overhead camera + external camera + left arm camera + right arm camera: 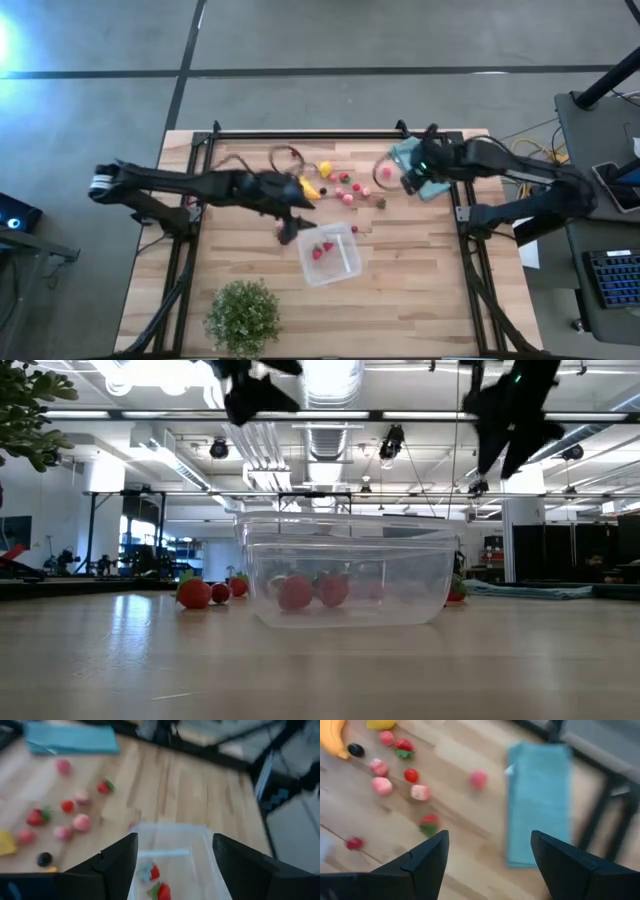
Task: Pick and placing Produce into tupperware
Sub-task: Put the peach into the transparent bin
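Jaws spread, your left gripper (290, 232) hovered at the tupperware (330, 256), which sat mid-table with red berries (159, 882) inside. Your right gripper (406, 178) hung open beside the teal cloth (538, 802), more produce (345, 187) scattered between the arms.

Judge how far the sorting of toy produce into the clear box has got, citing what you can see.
Done: two red berries lie in the tupperware. In hand: nothing; the left gripper hangs over the box with fingers open and empty, and the right gripper, also open, hovers by the teal cloth. Left: most of the job, including the banana, the lemon and the scattered berries.
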Controlling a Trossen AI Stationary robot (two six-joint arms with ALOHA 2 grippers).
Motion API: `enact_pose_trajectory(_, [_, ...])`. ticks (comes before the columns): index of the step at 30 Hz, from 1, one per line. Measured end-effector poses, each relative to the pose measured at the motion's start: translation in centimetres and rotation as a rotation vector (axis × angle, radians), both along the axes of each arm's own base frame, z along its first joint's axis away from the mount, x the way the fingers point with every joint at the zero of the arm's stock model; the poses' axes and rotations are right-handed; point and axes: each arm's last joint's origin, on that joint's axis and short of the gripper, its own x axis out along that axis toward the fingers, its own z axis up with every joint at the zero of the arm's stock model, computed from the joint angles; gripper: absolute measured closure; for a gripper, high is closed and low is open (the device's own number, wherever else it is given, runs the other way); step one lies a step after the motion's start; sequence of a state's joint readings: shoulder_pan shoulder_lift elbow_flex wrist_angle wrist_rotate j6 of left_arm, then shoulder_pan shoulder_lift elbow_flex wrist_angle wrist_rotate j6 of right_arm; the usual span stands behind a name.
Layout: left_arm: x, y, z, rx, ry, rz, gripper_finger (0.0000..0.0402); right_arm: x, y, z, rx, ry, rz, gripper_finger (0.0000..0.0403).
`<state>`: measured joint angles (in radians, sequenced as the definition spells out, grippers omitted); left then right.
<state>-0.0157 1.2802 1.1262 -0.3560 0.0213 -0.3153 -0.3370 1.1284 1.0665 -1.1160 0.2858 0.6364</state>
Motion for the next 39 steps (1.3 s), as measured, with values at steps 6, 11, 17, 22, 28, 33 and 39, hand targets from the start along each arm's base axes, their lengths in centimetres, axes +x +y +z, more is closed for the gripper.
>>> enact_pose_trajectory(6, [-3.5, 1.1, 3.3, -0.043, -0.138, 0.074, 0.0159, 1.1, -5.3, -4.9, 0.114, 0.003, -0.117, 0.0129])
enact_pose_trajectory(11, [-5.7, 1.3, 4.3, -0.033, -0.196, 0.107, 0.0159, 2.0, -7.8, -8.3, 0.227, 0.042, -0.166, 0.0129])
enact_pose_trajectory(17, [-6.8, 1.8, 4.4, -0.015, -0.215, 0.143, 0.0159, 4.9, -9.6, -10.7, 0.274, 0.086, -0.135, 0.0129])
enact_pose_trajectory(22, [-7.2, 2.0, 4.0, -0.012, -0.169, 0.154, 0.0159, 6.7, -10.9, -11.5, 0.280, 0.116, -0.114, 0.0129])
enact_pose_trajectory(28, [-7.4, 2.0, 3.4, -0.011, -0.110, 0.154, 0.0159, 7.8, -11.7, -12.3, 0.295, 0.136, -0.109, 0.0129])
enact_pose_trajectory(33, [-7.5, 2.0, 3.6, 0.021, -0.121, 0.139, 0.0159, 8.0, -11.7, -13.5, 0.320, 0.170, -0.109, 0.0136])
enact_pose_trajectory(39, [-8.0, 1.9, 3.9, 0.089, -0.137, 0.109, 0.0159, 8.3, -11.8, -13.7, 0.312, 0.162, -0.109, 0.0160])
